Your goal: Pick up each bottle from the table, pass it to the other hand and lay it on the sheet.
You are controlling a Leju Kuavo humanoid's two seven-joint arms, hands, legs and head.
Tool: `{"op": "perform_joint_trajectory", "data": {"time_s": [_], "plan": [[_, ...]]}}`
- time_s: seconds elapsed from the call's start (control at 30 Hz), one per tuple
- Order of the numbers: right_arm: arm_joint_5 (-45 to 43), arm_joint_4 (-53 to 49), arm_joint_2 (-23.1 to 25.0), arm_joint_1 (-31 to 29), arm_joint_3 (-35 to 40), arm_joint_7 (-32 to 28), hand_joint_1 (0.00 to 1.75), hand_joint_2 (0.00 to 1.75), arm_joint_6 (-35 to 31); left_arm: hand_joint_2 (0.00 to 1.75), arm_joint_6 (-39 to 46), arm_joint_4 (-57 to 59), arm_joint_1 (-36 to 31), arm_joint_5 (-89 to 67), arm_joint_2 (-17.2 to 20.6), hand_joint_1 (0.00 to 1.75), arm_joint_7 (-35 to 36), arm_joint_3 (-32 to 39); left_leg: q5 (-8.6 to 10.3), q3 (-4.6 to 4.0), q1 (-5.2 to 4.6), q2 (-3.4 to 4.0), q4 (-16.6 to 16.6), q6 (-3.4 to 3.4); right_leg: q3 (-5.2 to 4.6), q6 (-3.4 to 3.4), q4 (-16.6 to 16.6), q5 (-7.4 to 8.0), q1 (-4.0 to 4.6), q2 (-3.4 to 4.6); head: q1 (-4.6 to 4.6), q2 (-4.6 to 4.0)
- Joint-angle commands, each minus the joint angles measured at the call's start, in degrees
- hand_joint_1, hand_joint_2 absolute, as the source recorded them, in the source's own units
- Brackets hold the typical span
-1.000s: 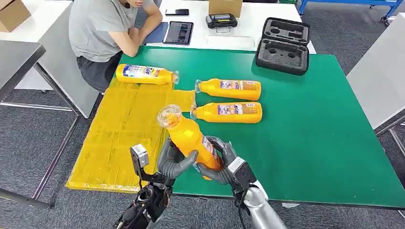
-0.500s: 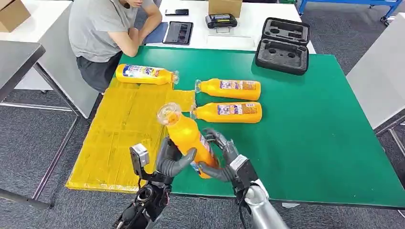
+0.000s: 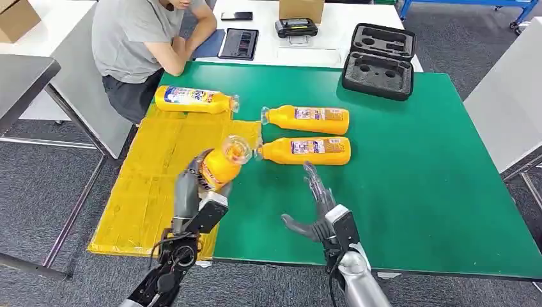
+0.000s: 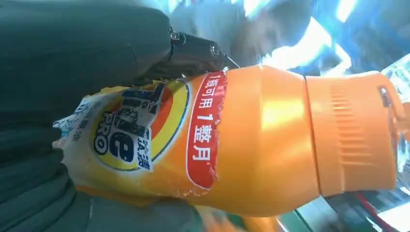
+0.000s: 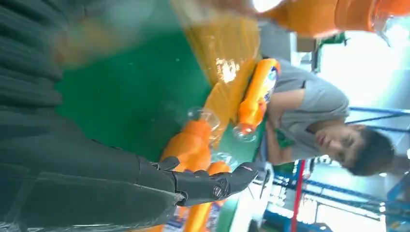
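Within the last second the bottle (image 3: 220, 165) passed fully into the left hand (image 3: 192, 192), which gripped it above the yellow sheet (image 3: 153, 173). The right hand (image 3: 317, 211) had let go and hung spread over the green tabletop (image 3: 415, 160). Laying it down looked next.

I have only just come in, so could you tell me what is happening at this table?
The left robot hand holds an orange bottle in the air over the yellow sheet, cap pointing away from the robot. The right robot hand is open over the green table, holding nothing. One bottle lies at the sheet's far edge, and two more bottles lie on the green surface. A person sits at the far left corner.
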Motion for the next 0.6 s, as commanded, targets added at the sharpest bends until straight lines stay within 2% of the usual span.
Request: {"op": "perform_joint_trajectory", "data": {"time_s": [0.03,0.07,0.1,0.2,0.27,0.4,0.43,0.47,0.5,0.57,0.6], "plan": [[0.6,4.0,2.1,-0.8,-4.1,-0.1,0.00,1.75,0.6,1.75,4.6,1.8,-2.8,-31.7,3.5,1.75,17.9,6.5,-0.15,0.35,0.03,0.14,0.0,-0.10,0.31,-0.11,0.0,-0.10,0.04,0.15,0.00,0.00],[0.6,4.1,2.2,-0.9,-4.2,-0.1,0.00,1.75,0.8,1.75,4.6,1.7,-3.1,-36.9,4.0,1.75,21.1,7.2,-0.19,0.44,0.05,0.19,0.0,-0.12,0.39,-0.15,0.0,-0.13,0.06,0.20,0.00,0.00],[0.7,4.0,2.3,-0.7,-4.2,-0.1,0.00,1.75,0.9,1.75,4.6,2.1,-3.4,-39.8,4.3,1.75,22.8,7.5,-0.07,0.19,0.03,0.12,0.0,-0.08,0.15,-0.09,0.0,-0.03,0.03,0.13,0.00,0.00],[0.7,4.0,2.3,-0.7,-4.2,-0.1,0.00,1.75,0.9,1.75,4.6,2.1,-3.4,-39.8,4.3,1.75,22.8,7.5,-0.08,0.21,0.02,0.12,0.0,-0.10,0.16,-0.11,0.0,-0.05,0.03,0.12,0.00,0.00],[0.5,3.9,2.6,-0.4,-4.3,-0.1,0.00,1.75,1.3,1.75,4.1,2.9,-4.4,-44.8,4.7,1.75,26.0,8.1,-0.11,0.28,0.05,0.10,0.0,-0.12,0.24,-0.14,0.0,-0.08,0.06,0.12,0.00,0.00],[0.1,4.5,2.9,-0.6,-4.4,-0.1,0.00,1.75,1.3,1.75,1.5,9.4,-10.7,-46.1,9.3,1.75,34.2,-2.5,-0.04,0.22,0.07,-0.03,0.0,-0.14,0.21,-0.12,0.0,-0.09,0.07,-0.03,0.00,0.00],[-0.1,4.5,2.8,-0.6,-4.6,-0.1,0.00,1.75,1.2,1.75,-0.1,11.9,-12.3,-46.1,8.5,1.75,33.0,-3.5,0.00,0.15,0.06,-0.11,0.0,-0.12,0.15,-0.10,0.0,-0.07,0.05,-0.10,0.00,0.00],[-0.3,4.3,2.7,-0.5,-4.8,-0.1,0.00,1.75,1.0,1.75,-0.5,15.7,-15.2,-46.1,9.2,1.75,34.8,-7.8,0.04,0.09,0.04,-0.14,0.0,-0.10,0.08,-0.08,0.0,-0.06,0.04,-0.14,0.02,0.00],[-0.3,4.3,2.7,-0.5,-4.8,-0.1,0.00,1.75,1.0,1.75,-0.5,15.7,-15.2,-46.1,9.2,1.75,34.8,-7.8,-0.01,0.21,0.06,-0.15,0.0,-0.13,0.20,-0.11,0.0,-0.10,0.06,-0.14,-0.02,0.00],[-0.5,3.9,2.4,-0.1,-5.2,-0.1,0.00,1.75,0.8,1.75,-2.6,22.8,-17.8,-45.0,6.6,1.75,27.8,-6.6,0.04,0.13,0.03,-0.21,0.0,-0.10,0.13,-0.07,0.0,-0.07,0.03,-0.21,0.00,0.00],[-0.5,3.9,2.4,-0.1,-5.2,-0.1,0.00,1.75,0.8,1.75,-2.6,22.8,-17.8,-45.0,6.6,1.75,27.8,-6.6,0.01,0.25,0.06,-0.25,0.0,-0.11,0.29,-0.09,0.0,-0.10,0.05,-0.24,0.00,0.00]]}}
